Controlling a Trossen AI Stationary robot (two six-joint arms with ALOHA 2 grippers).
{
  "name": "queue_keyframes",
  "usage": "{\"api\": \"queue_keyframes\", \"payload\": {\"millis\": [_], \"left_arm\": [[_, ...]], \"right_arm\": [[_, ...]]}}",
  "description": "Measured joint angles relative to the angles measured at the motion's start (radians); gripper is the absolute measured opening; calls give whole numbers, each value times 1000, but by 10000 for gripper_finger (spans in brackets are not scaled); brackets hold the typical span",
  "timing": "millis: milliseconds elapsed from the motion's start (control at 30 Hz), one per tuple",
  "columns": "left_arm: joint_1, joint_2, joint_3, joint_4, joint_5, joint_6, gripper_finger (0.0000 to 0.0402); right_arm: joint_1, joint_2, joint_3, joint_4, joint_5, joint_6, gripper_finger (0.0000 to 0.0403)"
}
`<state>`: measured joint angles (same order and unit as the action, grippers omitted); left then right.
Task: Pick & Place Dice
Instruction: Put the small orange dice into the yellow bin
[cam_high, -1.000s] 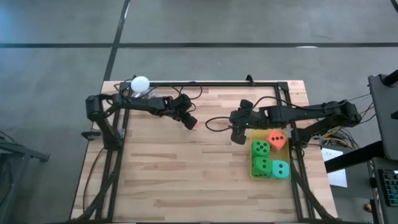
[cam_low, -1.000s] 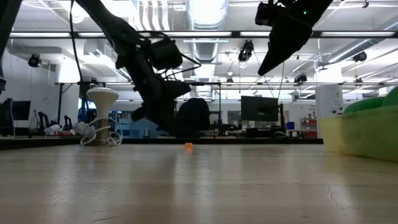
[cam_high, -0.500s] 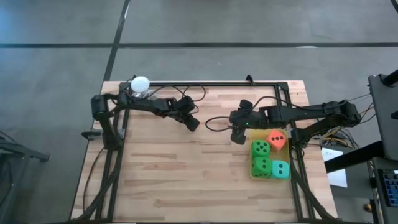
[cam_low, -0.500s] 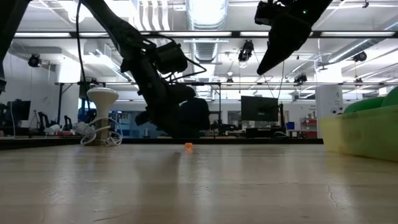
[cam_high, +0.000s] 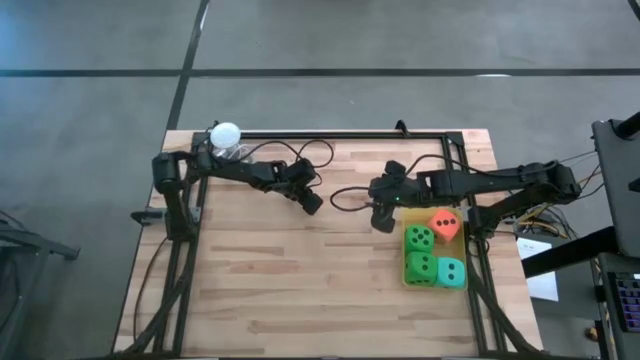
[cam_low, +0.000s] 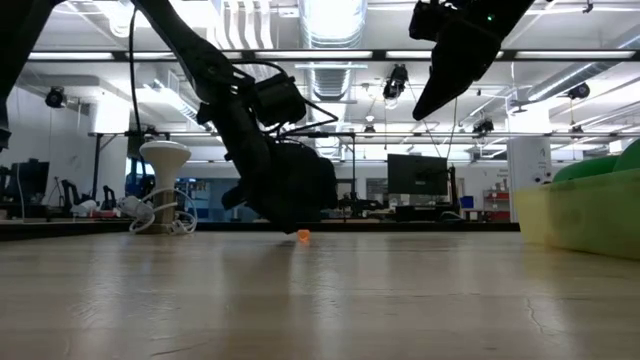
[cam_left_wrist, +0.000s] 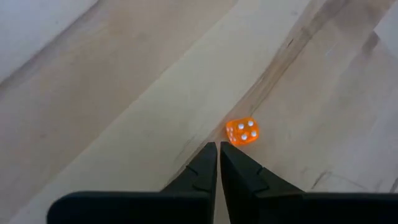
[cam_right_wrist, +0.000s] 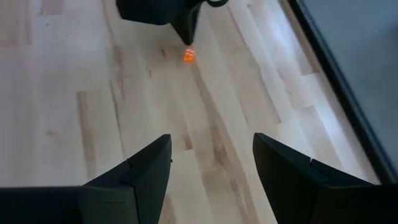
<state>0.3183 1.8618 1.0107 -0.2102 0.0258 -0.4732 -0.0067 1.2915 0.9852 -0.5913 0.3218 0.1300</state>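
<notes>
Four large soft dice sit together in a yellow-green tray (cam_high: 408, 279) near the table's right edge: two bright green (cam_high: 419, 238) (cam_high: 421, 267), one orange-red (cam_high: 445, 224) and one teal (cam_high: 451, 272). A tiny clear orange die with white pips (cam_left_wrist: 242, 131) lies on the bare wood near the table's middle, also seen in the low view (cam_low: 303, 236). My left gripper (cam_left_wrist: 217, 148) is shut and low over the table, its tips just short of this tiny die. My right gripper (cam_right_wrist: 211, 142) is open, raised above the table beside the tray's far left corner (cam_high: 383, 215).
A white pedestal with a round top stands at the table's far left corner. A dark frame rail (cam_high: 340, 134) and loose cables (cam_high: 345, 200) run along the far side. Bare wood (cam_high: 300, 290) fills the near half.
My left gripper has moved toward the table's right edge and down, closing in on the tiny orange die; in the high view it now covers the die. The right arm and the tray's dice have kept still.
</notes>
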Motion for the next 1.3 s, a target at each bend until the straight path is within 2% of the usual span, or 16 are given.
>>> {"api": "queue_keyframes", "payload": {"millis": [267,633,900,1000,1100,1300], "left_arm": [[-1,20,8,34,5,0,25],[-14,41,8,140,79,5,25],[-16,30,6,129,102,7,25],[-16,-7,5,113,124,4,25],[-14,-67,5,101,125,30,25],[-17,-263,-55,81,98,111,26]], "right_arm": [[0,0,0,0,-36,1,221],[0,0,0,1,-37,1,221],[0,1,0,6,-45,58,221],[0,15,0,12,-45,66,221],[8,60,0,65,-58,-16,221],[2,213,6,183,-106,-130,221]]}}
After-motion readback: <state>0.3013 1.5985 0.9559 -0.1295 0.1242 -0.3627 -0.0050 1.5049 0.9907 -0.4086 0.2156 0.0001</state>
